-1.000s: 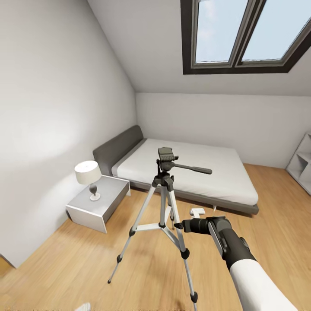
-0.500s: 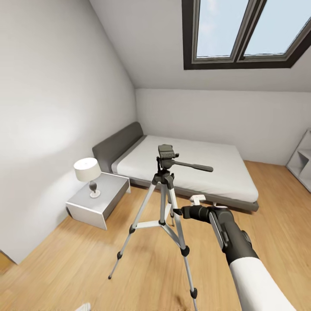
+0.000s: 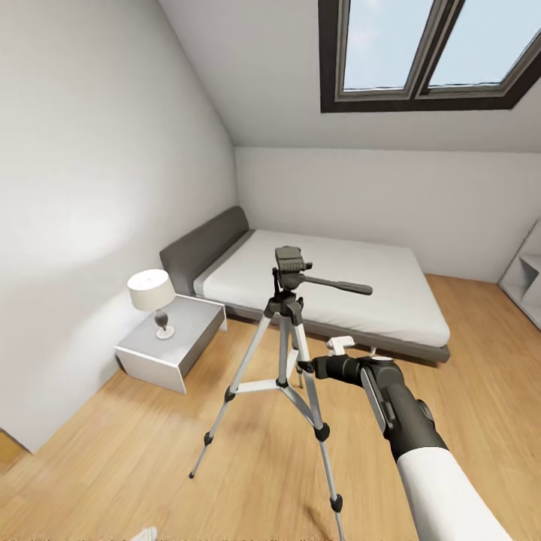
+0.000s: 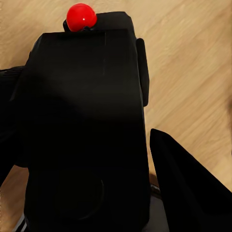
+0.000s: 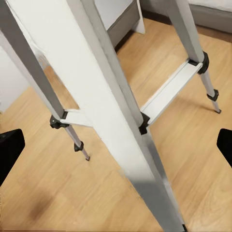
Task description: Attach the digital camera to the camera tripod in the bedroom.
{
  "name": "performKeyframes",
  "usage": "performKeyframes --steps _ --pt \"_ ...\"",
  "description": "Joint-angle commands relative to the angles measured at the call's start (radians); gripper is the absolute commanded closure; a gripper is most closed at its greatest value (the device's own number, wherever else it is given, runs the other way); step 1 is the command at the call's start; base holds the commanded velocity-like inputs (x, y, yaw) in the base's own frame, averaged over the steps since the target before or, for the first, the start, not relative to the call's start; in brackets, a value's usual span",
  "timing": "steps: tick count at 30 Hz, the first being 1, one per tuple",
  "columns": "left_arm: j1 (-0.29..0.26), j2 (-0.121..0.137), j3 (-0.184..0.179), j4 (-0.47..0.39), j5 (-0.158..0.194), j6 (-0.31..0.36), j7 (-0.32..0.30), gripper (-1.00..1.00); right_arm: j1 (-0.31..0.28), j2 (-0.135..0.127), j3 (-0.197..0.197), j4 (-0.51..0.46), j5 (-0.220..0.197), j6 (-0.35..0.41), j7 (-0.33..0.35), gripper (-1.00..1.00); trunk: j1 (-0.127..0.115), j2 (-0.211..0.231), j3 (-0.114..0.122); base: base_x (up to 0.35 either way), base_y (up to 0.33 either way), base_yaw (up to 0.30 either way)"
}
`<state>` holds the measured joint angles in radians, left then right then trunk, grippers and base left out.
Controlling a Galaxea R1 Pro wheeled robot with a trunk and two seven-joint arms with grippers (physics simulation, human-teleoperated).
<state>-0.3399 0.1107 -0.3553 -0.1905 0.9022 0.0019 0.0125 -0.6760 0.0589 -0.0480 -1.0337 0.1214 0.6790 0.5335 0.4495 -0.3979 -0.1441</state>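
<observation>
The camera tripod [image 3: 289, 315] stands on the wood floor in front of the bed, its black head [image 3: 291, 261] upright and its long handle [image 3: 342, 286] pointing right. My right gripper [image 3: 304, 367] is open beside a silver leg, just below the tripod's upper joint. In the right wrist view that leg [image 5: 108, 96] runs between the two dark fingertips [image 5: 9, 150] of the right gripper [image 5: 117, 145]. In the left wrist view my left gripper [image 4: 82, 104] is shut on the digital camera [image 4: 87, 121], a black body with a red dot [image 4: 81, 17], above the floor.
The grey-framed white bed [image 3: 330, 289] lies behind the tripod. A grey nightstand [image 3: 176, 342] with a white lamp [image 3: 152, 294] stands to the left by the wall. A small white piece is part of my right wrist. A white shelf [image 3: 526, 282] is at the right edge.
My right gripper has risen along the tripod leg and edged slightly left. The view has shifted a little, so the bed and nightstand sit higher in the picture.
</observation>
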Motion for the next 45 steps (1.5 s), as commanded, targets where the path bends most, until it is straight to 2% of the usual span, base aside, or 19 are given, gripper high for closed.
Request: performKeyframes --steps 1,4,11,45 --pt "-0.001 0.001 -0.008 -0.001 0.007 0.000 0.001 1.00 -0.001 0.003 0.002 -0.001 0.011 0.003 0.010 -1.00 0.001 -0.002 -0.004 0.000 0.000 0.000" --pt "-0.001 0.000 -0.008 -0.001 0.007 0.000 0.001 1.00 -0.002 0.007 0.022 -0.001 0.011 0.003 0.010 -1.00 0.001 -0.002 -0.009 0.000 0.000 0.000" --pt "-0.001 0.001 -0.008 -0.001 0.007 0.000 0.001 1.00 -0.001 0.010 0.035 -0.002 0.010 0.003 0.010 -1.00 0.001 -0.002 -0.015 0.000 0.000 0.000" --pt "-0.001 0.000 -0.008 -0.003 0.007 -0.002 0.001 1.00 -0.002 -0.006 0.029 0.001 0.013 -0.008 -0.002 -1.00 0.001 -0.002 -0.016 0.000 0.000 0.000"
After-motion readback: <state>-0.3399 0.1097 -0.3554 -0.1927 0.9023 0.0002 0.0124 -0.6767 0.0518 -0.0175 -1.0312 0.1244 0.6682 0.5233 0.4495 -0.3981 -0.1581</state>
